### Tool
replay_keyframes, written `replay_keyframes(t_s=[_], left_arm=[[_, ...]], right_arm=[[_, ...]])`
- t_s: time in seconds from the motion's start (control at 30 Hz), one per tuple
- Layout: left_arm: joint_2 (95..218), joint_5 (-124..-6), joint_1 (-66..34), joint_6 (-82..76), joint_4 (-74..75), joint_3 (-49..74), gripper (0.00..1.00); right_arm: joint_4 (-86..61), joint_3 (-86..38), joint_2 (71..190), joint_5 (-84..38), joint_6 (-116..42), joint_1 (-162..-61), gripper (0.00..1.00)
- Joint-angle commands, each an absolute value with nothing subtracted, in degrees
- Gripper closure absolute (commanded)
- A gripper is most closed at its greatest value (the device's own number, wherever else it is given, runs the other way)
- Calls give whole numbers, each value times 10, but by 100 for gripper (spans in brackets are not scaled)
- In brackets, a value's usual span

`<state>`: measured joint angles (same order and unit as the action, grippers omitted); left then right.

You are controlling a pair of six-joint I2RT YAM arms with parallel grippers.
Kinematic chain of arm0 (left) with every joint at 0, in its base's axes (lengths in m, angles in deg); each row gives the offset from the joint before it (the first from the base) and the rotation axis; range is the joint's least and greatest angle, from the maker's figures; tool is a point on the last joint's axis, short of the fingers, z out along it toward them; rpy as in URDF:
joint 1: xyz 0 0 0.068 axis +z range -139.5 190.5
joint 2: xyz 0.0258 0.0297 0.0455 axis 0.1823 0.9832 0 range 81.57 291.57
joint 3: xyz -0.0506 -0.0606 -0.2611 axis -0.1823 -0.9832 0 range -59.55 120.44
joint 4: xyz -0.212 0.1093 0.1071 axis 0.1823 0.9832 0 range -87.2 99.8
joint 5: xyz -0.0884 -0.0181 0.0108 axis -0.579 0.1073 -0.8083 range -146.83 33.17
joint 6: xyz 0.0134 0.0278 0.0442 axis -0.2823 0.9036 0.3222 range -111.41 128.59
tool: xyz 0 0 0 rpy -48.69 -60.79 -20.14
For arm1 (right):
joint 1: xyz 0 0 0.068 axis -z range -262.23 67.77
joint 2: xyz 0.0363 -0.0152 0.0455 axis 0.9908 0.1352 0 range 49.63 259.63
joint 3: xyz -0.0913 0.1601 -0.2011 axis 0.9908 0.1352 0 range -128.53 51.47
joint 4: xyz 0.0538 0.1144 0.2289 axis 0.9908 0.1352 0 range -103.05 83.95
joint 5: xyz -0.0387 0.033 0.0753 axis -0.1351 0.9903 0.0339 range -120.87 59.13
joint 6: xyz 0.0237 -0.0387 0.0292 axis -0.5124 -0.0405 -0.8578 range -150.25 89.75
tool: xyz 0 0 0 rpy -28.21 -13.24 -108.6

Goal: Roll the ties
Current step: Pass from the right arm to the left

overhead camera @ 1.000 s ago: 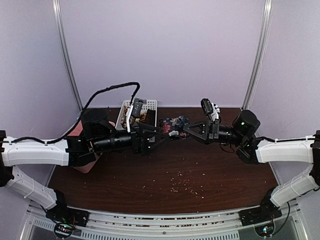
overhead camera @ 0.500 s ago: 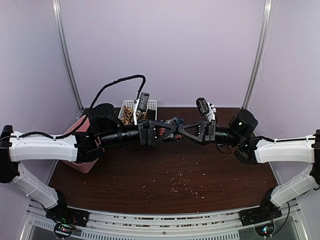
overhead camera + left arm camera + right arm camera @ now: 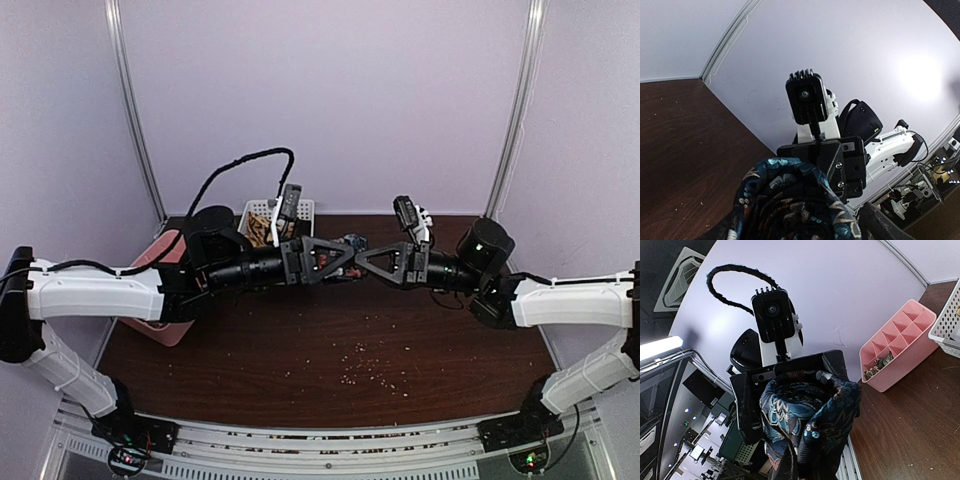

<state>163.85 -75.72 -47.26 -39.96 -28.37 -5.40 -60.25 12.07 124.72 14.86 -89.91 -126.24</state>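
One tie in play: floral tie, bunched into a loose roll, up off the table just beside the white basket, on its right-arm side. Clamped by right gripper, fingers tight on the fabric. Flanked by left gripper, jaws spread wide either side of the roll; can't tell if touching. Looks light, limp, probably slick; likely to sag or unwind if let go. Best taken across the roll's width, pinching the outer wraps, not a loose end.

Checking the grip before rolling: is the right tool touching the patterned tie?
Touching. The left wrist view shows the tie bunched directly against the right tool.
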Motion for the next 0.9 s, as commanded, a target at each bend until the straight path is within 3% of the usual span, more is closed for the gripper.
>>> replay_keyframes(t_s=[0.0, 0.3, 0.47, 0.57, 0.63, 0.8, 0.83, 0.87], left_arm=[[1649, -763, -475, -405, -316, -38, 27], [1656, -764, -475, -410, -321, -39, 48], [1645, -767, -475, -379, -295, -34, 82], [1630, -760, -475, -354, -261, -33, 95], [1621, -757, -475, -338, -239, -33, 100], [1598, -759, -464, -317, -192, -37, 100], [1594, -760, -463, -314, -189, -39, 100], [1590, -762, -461, -312, -186, -40, 100]], right_arm=[[-586, 102, 1231, 132, -877, -1268, 100], [-562, 103, 1221, 116, -862, -1269, 100], [-563, 106, 1221, 117, -862, -1269, 100], [-555, 107, 1221, 114, -858, -1269, 99], [-550, 107, 1222, 113, -856, -1269, 95], [-544, 108, 1224, 111, -854, -1270, 88], [-543, 108, 1225, 111, -854, -1269, 80], [-542, 107, 1226, 111, -854, -1269, 67]])
